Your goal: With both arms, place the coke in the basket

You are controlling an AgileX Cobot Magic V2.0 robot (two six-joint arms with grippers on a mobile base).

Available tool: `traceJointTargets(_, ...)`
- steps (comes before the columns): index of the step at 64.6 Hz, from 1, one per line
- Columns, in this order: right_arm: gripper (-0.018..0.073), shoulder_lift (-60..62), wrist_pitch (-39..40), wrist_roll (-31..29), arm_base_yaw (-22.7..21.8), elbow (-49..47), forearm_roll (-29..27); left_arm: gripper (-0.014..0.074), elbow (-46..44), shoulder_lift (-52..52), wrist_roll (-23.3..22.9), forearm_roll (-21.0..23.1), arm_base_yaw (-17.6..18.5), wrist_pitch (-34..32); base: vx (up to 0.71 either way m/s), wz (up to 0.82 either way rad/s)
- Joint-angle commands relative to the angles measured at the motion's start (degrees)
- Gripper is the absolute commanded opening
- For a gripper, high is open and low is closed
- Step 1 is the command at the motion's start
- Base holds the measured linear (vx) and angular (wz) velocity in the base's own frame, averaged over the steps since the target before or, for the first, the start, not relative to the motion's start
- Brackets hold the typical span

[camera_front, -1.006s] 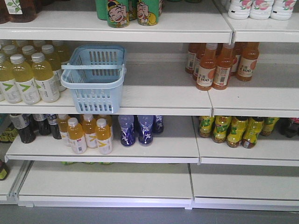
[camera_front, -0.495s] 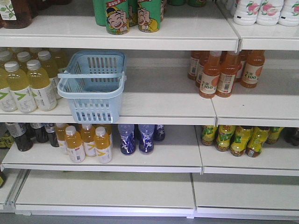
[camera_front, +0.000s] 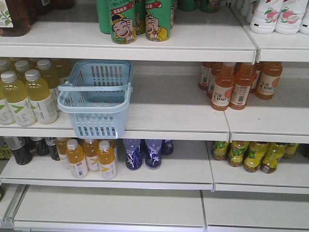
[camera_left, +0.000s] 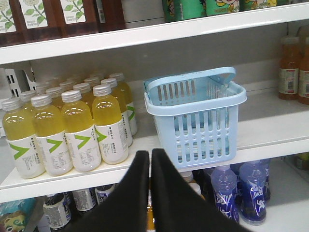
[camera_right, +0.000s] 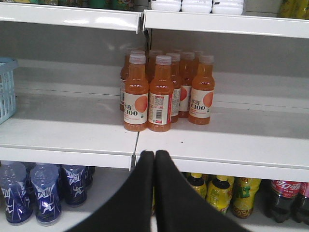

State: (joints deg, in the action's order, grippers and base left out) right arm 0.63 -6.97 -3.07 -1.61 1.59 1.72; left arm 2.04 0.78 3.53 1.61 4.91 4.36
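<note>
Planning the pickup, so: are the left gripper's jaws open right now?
No, the left gripper has its jaws pressed together with no gap, in front of the basket.

Shelf open right of basket

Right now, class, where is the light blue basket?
In the front view, the basket sits left of centre on the middle shelf, just right of the yellow bottles.

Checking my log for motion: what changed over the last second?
Only the viewpoint: the shelves slid lower and grew in the front view, so the camera seems to have neared them. Nothing was grasped or released. The basket stays overhanging its shelf edge beside the yellow bottles.
</note>
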Motion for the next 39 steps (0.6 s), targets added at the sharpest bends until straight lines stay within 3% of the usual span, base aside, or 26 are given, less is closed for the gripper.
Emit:
traceJointTargets(1,-0.0010,0.7,4.5,-0.3,-0.3,0.5,0.2,-0.0006,-1.9,0.8,-0.1,0.2,0.2,-4.4,0.10,0.00)
traceJointTargets(39,-0.0010,0.7,4.5,-0.3,-0.3,0.5,0.2,-0.0006,-1.9,0.8,-0.1,0.2,0.2,-4.4,0.02,-0.01)
